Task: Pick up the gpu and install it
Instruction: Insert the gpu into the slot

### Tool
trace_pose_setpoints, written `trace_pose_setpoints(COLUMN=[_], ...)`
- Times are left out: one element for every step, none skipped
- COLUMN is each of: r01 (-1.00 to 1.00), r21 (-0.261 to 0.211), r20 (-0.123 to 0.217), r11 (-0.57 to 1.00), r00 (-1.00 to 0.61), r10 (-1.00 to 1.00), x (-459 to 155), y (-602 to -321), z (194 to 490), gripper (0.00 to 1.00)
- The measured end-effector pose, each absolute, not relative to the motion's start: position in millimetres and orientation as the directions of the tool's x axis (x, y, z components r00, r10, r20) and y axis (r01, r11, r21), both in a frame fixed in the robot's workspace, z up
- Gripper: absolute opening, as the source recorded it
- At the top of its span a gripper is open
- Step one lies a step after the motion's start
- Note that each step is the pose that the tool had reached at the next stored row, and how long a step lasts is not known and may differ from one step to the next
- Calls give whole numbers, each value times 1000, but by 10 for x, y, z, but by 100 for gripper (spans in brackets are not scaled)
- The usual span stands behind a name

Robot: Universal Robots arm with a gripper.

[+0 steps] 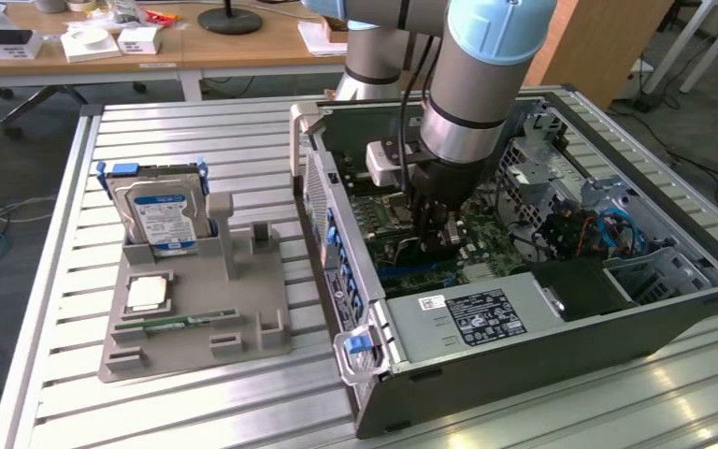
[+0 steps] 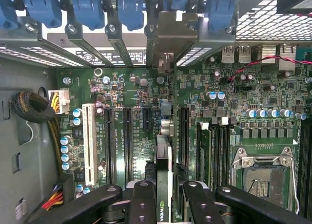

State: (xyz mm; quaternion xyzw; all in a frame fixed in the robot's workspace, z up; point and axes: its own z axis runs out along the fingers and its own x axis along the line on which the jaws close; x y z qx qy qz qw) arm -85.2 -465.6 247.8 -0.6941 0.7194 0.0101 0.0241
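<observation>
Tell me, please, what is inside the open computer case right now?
Inside the computer case lies the green motherboard, with an empty processor socket. The gripper holds the gpu edge-on above the expansion slots. The arm covers part of the interior.

We are seeing even, bright room light falling from above in the exterior view, with soft glare shining off the slatted metal worktop [image 1: 209, 131] toward the near right corner. The open computer case [image 1: 658, 318] is shading its own interior. In the wrist view the motherboard [image 2: 136, 136] is showing sharp and evenly lit, while the dark claw [image 2: 163, 204] is looming slightly soft, close to the lens.
</observation>
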Motion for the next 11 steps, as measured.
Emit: trace_pose_setpoints(r01=[-999,-999,-999,-999,-999,-999,-999,-999,-999,-999,-999], r21=[-19,-19,-19,-19,-19,-19,-19,-19,-19,-19,-19], r20=[-49,-49,-48,-48,-48,-48,-47,-48,-47,-47,-47], r11=[36,36,36,36,36,36,36,36,36,36,36], r00=[-35,-35,-35,-35,-35,-35,-35,-35,-35,-35,-35], r10=[-998,-998,-998,-998,-998,-998,-998,-998,-998,-998,-998], x=[-852,-852,-852,-852,-852,-852,-852,-852,-852,-852,-852], y=[-4656,-4656,-4656,-4656,-4656,-4656,-4656,-4656,-4656,-4656,-4656], z=[2478,2478,2478,2474,2474,2474,2472,2469,2467,2466,2466], gripper=[26,26,26,26,26,26,26,26,26,26,26])
